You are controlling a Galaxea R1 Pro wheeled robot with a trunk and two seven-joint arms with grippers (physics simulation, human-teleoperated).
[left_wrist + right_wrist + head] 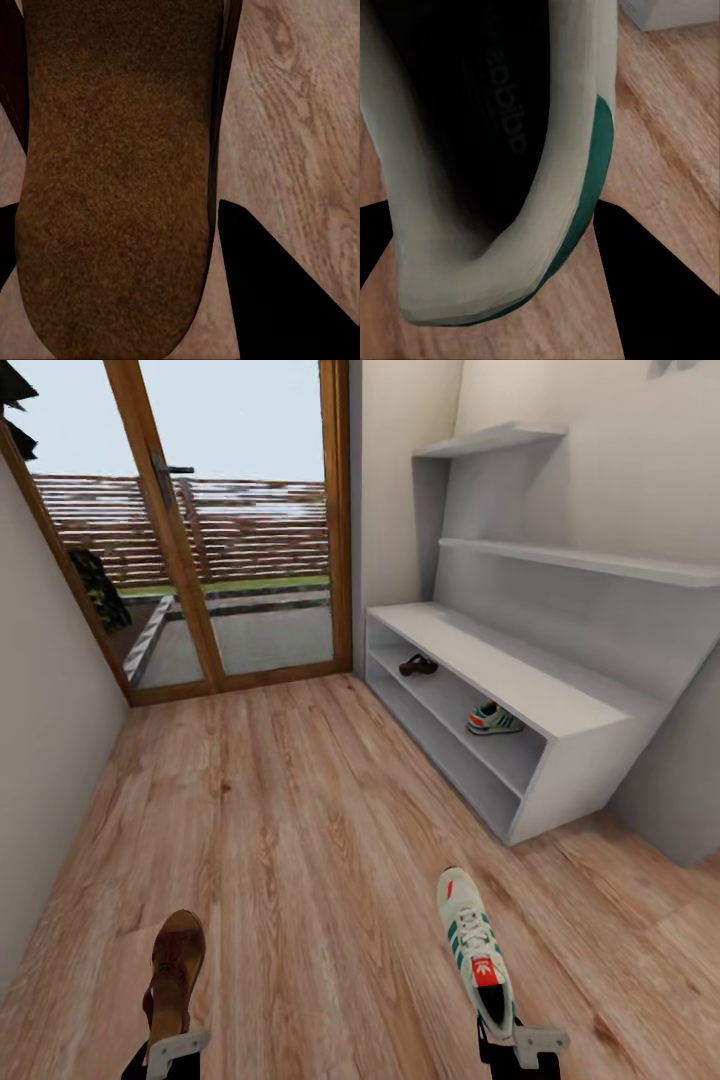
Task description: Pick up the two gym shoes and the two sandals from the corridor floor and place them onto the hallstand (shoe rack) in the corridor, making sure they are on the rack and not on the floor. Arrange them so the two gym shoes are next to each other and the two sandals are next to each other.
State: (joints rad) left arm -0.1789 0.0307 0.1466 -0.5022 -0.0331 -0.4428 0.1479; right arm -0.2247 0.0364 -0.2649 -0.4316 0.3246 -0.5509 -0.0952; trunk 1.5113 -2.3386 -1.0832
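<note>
One shoe in each gripper, you face the half-filled hallstand [560, 710] across open corridor floor [300, 810].

Your left gripper [172, 1055] is closed on the heel of a brown sandal [175, 970]; its tan footbed [112, 172] lies between the dark fingers [277, 292] in the left wrist view. Your right gripper [520, 1050] clamps the heel of a gym shoe [472, 945], toe pointing ahead. The second sandal [418, 665] and second gym shoe [493, 720] sit well apart on the rack's upper open shelf, under its bare top. A glazed wooden door [200, 520] closes the corridor's far end; nothing lies on the planks between you and the rack.
</note>
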